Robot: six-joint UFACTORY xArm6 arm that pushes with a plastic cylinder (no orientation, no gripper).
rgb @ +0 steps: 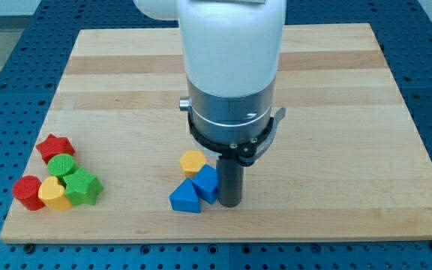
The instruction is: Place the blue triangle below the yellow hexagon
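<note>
The yellow hexagon point(193, 162) lies on the wooden board near the view's bottom middle. A blue cube-like block point(206, 183) sits just below and right of it, touching it. The blue triangle point(184, 198) lies below the hexagon, against the blue block's lower left side. My tip point(231, 203) stands on the board right next to the blue block's right side, to the right of the blue triangle. The rod's upper part is hidden behind the white and grey arm body.
A cluster sits at the view's lower left: a red star point(55, 146), a green round block point(61, 165), a green star point(83, 186), a yellow heart point(53, 193) and a red round block point(28, 192). The board's bottom edge point(216, 238) runs close below the blocks.
</note>
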